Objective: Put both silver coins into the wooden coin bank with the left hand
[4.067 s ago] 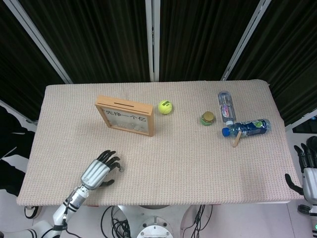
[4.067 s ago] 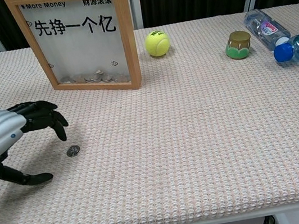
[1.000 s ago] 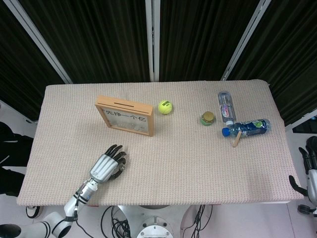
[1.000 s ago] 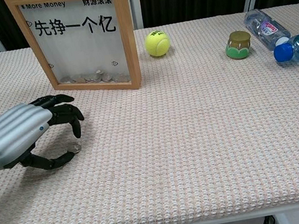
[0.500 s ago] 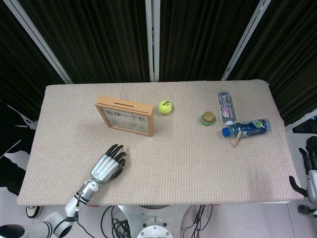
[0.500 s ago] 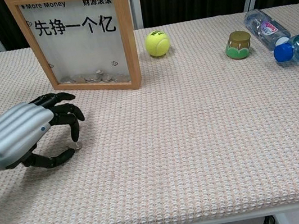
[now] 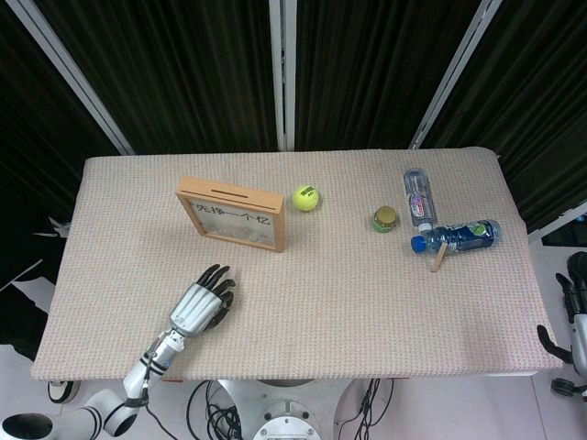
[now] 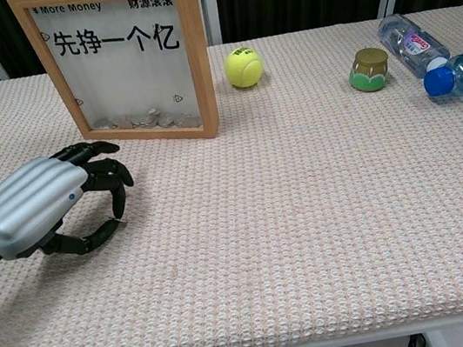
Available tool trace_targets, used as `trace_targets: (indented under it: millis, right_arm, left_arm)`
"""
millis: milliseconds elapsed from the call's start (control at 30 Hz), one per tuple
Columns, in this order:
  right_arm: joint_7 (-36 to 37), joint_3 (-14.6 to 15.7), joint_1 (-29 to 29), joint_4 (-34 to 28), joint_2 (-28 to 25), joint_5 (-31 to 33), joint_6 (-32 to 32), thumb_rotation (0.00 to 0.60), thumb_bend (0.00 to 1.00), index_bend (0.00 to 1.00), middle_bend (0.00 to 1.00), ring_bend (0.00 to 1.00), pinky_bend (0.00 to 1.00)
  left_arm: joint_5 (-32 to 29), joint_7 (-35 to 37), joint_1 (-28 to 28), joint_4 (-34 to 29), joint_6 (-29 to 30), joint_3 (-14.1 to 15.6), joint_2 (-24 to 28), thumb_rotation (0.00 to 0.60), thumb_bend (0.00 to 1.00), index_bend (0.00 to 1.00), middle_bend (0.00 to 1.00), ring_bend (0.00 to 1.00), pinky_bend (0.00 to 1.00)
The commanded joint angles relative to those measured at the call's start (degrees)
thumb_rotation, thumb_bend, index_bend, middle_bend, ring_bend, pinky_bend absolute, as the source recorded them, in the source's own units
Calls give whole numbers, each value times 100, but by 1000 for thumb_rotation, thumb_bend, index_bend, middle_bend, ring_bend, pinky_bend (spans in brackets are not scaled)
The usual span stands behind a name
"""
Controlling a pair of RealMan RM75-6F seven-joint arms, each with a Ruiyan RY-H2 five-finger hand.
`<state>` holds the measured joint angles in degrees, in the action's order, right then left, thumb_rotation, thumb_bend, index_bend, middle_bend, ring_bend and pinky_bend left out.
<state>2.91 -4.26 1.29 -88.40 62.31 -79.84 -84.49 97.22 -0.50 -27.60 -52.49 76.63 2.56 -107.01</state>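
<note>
Left hand pinching over the coin spot, near the table's front-left corner

The silver-backed left hand (image 8: 39, 208) curls its black fingertips (image 8: 118, 216) together; the coin is hidden. The wooden-framed coin bank (image 8: 124, 60) stands toward the back-left edge.

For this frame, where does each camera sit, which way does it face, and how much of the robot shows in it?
Head view: high above the table's near edge, looking steeply down on the whole table; shows the left hand with its forearm, and the right hand at the right border, off the table.
Chest view: low at the near edge, looking across the tabletop toward the wooden coin bank; shows only the left hand.
Shared: left hand, coin bank, tennis ball, two bottles.
</note>
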Motion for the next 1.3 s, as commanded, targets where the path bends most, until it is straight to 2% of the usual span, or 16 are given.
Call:
trace_targets:
  millis: [33,333,533,767,1000,1167,1300]
  right_arm:
    - [10,-2,0,6,1,2,2,600,275,0,0,0,0]
    - [42,-9,8,8,-8,0,-10,600,274,0,0,0,0]
    - [48,-26,13,-11,-34,15,-25,600,275,0,0,0,0]
    - [-8,-48,9,-81,-62,-3,-68,600,274,0,0,0,0]
    - [-104,-67,-14,-140,-43,-22,-92,600,275,0,0,0,0]
    - [-134,-69,-27,-156,-20,-34,-93,600,275,0,0,0,0]
    - [-134,-74,-21,-168,-20,-42,-122,600,274,0,0,0,0]
  left_arm:
    - [-7,4,-7,2,-13,3,-2,600,409,547,291,81,127]
    - [-55,59,-20,-86,31,-47,18,600,421,588,297,81,127]
    - [-62,-1,-27,-649,242,-173,397,600,425,596,301,81,132]
    - [-289,-420,-37,-2074,406,-580,1670,600,426,608,301,81,135]
    - [-1038,-1219,-121,-3866,-69,-1130,3264,600,425,622,301,81,134]
    - [-1621,-1643,-390,-4653,-429,-1670,3926,600,425,625,300,81,134]
    - [-2223,-1939,-713,-4949,-812,-2094,4221,600,424,625,300,81,135]
